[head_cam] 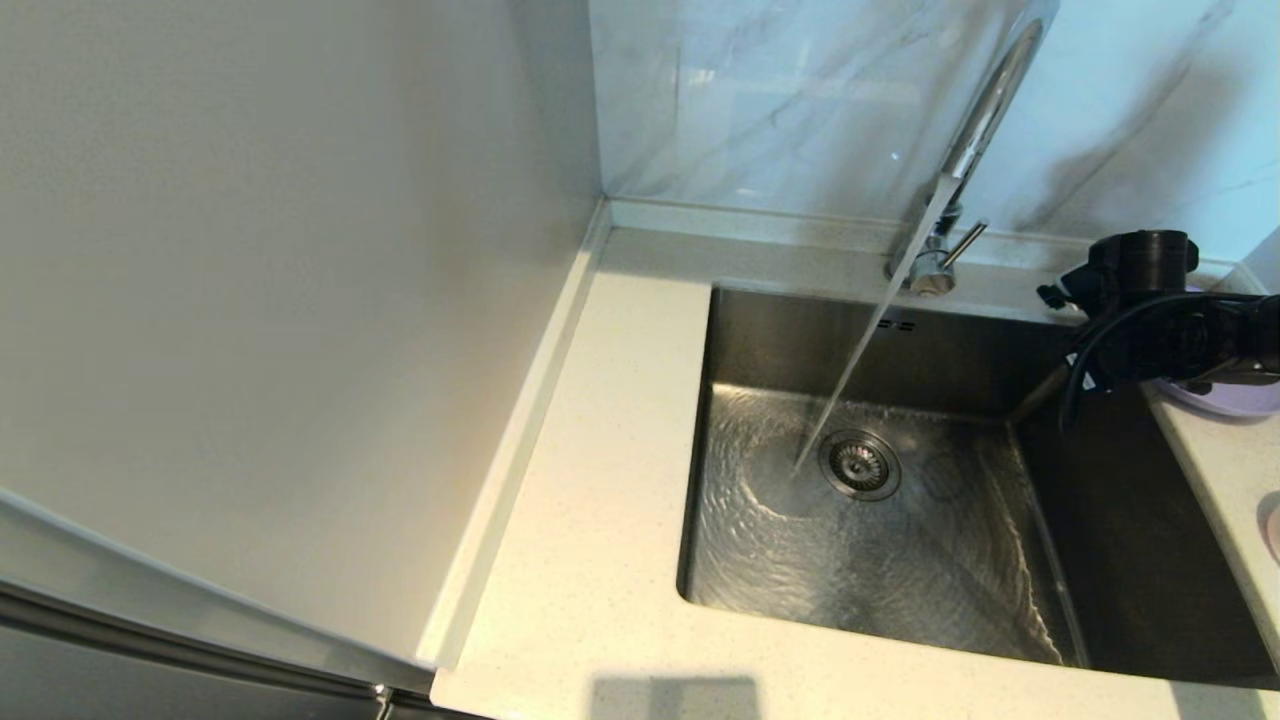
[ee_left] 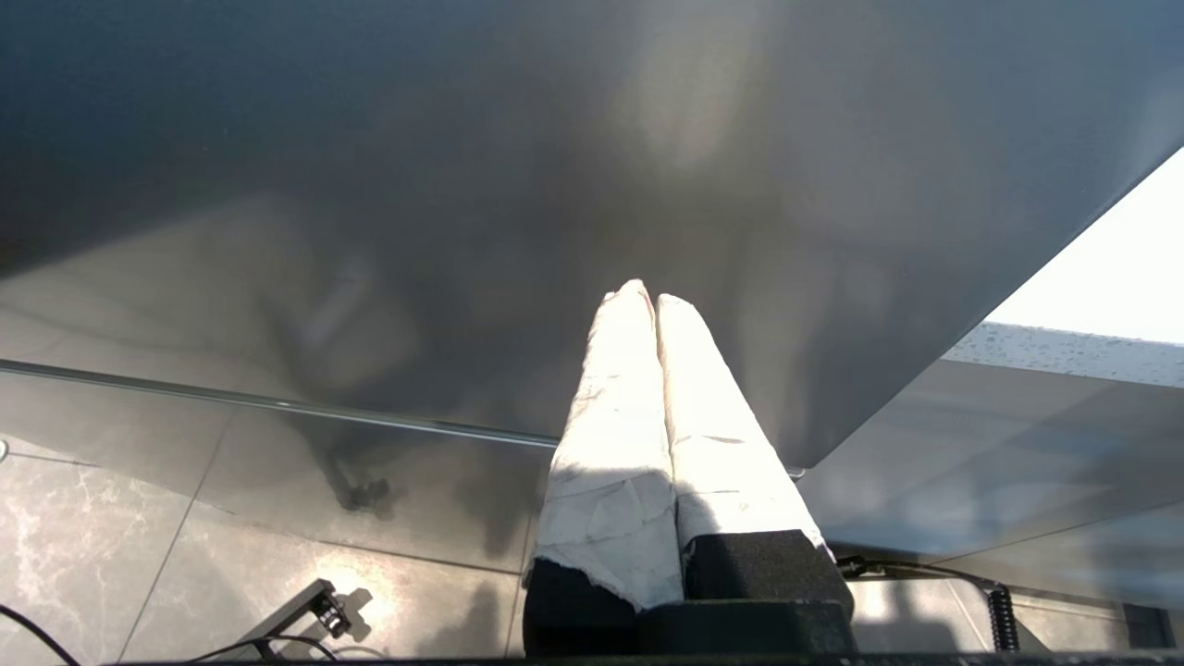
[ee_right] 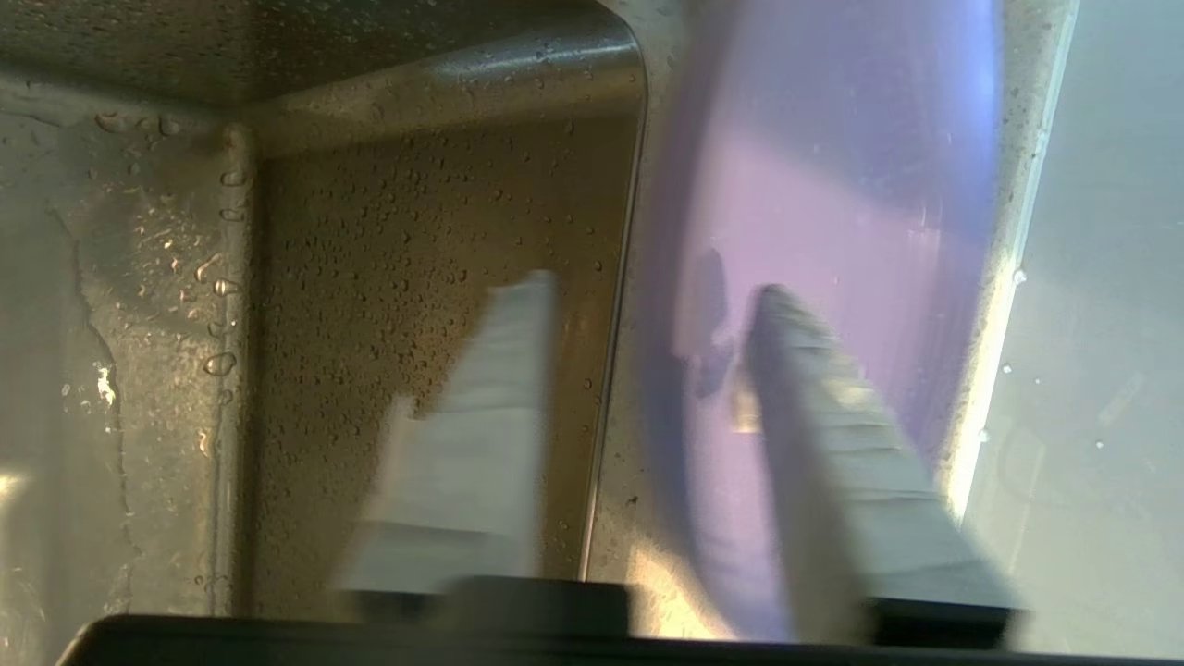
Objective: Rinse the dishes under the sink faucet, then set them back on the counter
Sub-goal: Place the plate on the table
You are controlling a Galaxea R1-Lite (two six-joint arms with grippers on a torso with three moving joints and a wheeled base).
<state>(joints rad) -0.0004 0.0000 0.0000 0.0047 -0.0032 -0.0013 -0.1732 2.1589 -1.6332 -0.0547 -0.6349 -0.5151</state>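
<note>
With water running from the sink faucet [head_cam: 975, 130] into the sink [head_cam: 880, 530], my right gripper [ee_right: 647, 370] stood parted over the lavender plate [ee_right: 832, 231] lying on the counter [head_cam: 1225, 470] at the far right, apparently so it sat clear of the basin; my left gripper [ee_left: 646, 305] hung parked, fingers together.

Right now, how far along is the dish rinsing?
Done: the plate lies on the counter beside the sink. In hand: the right gripper, open, straddles the plate's rim. Left: the pink dish, and the faucet is running. Left gripper parked, shut.
</note>
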